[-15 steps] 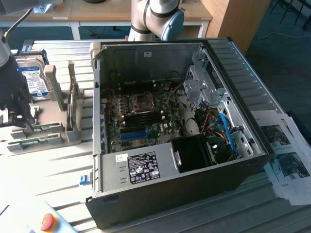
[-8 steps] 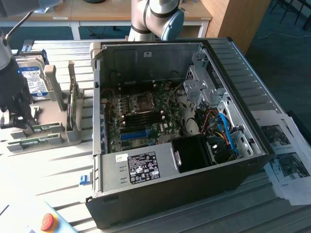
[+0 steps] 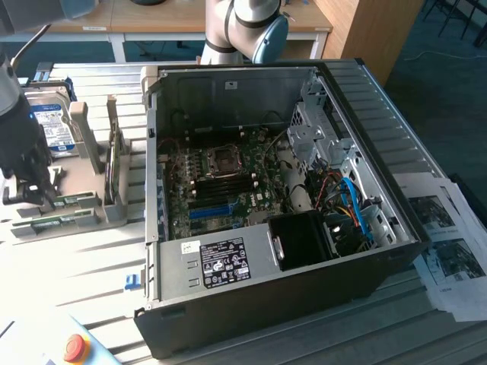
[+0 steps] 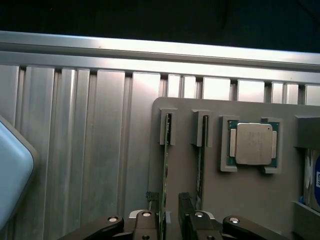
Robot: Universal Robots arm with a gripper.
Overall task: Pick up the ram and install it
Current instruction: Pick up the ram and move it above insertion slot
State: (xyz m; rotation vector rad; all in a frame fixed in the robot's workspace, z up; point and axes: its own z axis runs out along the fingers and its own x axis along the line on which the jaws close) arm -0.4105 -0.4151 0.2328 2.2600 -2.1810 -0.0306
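Two ram sticks stand on edge in slots of a grey holder [image 4: 240, 200]. The outer ram [image 4: 166, 165] runs between my fingers, and the second ram [image 4: 200, 160] stands beside it. My gripper [image 4: 167, 217] straddles the outer stick; its jaws stand open, with a gap between the stick and one finger [image 4: 186, 210]. In the exterior view my gripper [image 3: 34, 186] hangs low over the holder [image 3: 91, 213] at the exterior view's left, where the green ram [image 3: 61, 221] shows along the holder's near side. The open computer case [image 3: 365, 114] with its motherboard [image 3: 221, 182] lies in the middle.
A processor chip [image 4: 252, 144] sits in a pocket of the holder, and a hard drive [image 3: 53, 125] stands at its far end. A red button [image 3: 74, 347] is at the front left. Printed papers [image 3: 449, 251] lie at the exterior view's right of the case.
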